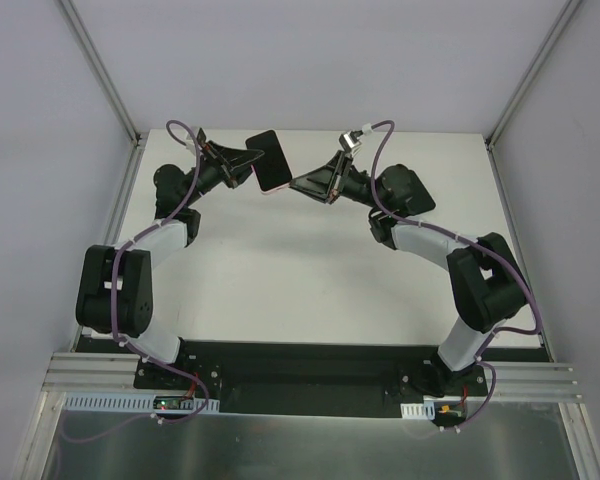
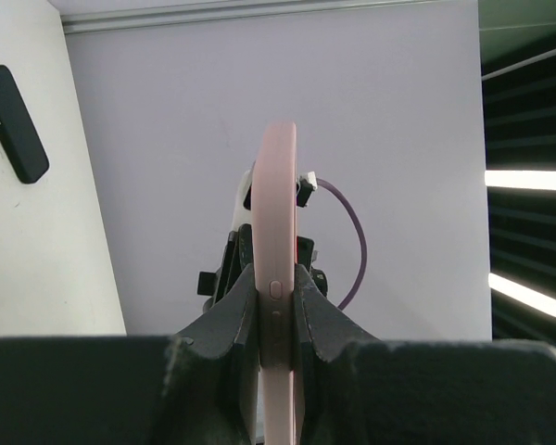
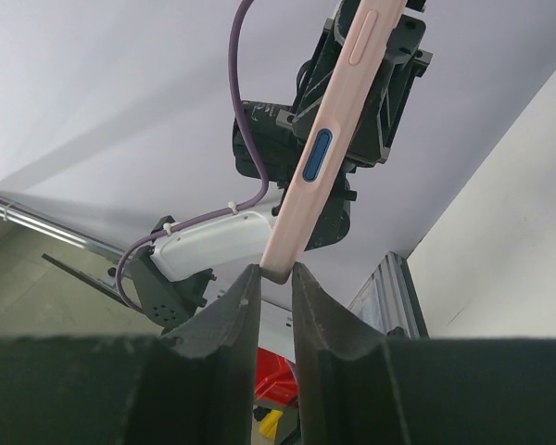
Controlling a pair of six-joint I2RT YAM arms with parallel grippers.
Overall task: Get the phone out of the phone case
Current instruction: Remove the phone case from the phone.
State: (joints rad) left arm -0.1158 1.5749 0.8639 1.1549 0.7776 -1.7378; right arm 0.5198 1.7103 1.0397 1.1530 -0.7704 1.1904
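Top: phone [image 1: 272, 160], glossy black slab with rounded corners, raised above the counter [image 1: 310, 280].
Left wrist: my left pincer [image 2: 278, 278] pinches the smooth pink case [image 2: 280, 185] edge-on.
Right wrist: my right pincer [image 3: 276, 273] nips the case's corner.

phone case [image 3: 320, 158] top cut off in right wrist view, phone [image 1: 272, 160] hidden edge-on in both wrist views, unclear if right gripper [image 3: 276, 274] actually pinches it.
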